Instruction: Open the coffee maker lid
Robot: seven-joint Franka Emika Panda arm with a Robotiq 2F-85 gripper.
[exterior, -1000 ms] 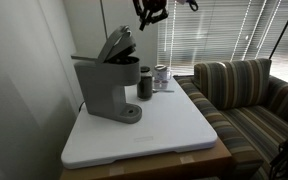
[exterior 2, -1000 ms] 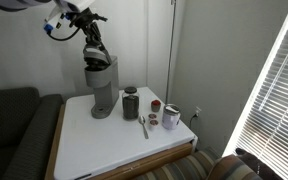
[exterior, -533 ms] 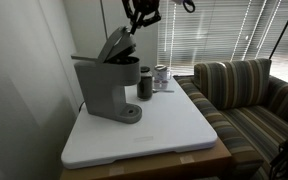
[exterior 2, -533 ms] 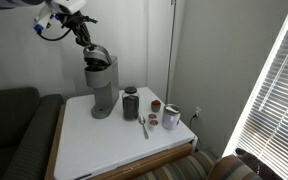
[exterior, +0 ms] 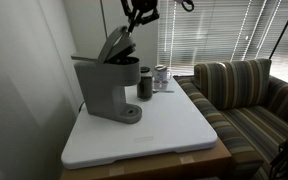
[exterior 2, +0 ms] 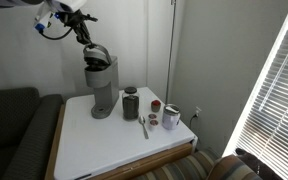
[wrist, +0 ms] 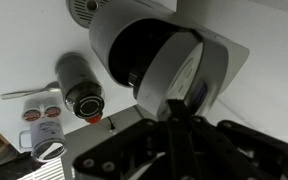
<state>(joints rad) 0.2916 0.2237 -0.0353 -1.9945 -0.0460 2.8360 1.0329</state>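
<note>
In an exterior view I see the coffee maker (exterior: pixel 104 88) at nine o'clock on the bench (exterior: pixel 174 130), its lid (exterior: pixel 115 44) tilted up. The claw (exterior: pixel 134 21) is at the lid's one o'clock. Wrist view: the lid (wrist: pixel 196 68) fills the centre (whether the claw (wrist: pixel 179 130) is open or closed, I can't tell).

The raised lid (exterior: pixel 116 44) tilts up over the coffee maker (exterior: pixel 104 90) and takes up the space above its head, and a wall (exterior: pixel 24 60) stands close on its far side. 1 dark jar, small pods and a white mug crowd the machine's other side. The front of the white table (exterior: pixel 154 135) lies open, with free air above it.
</note>
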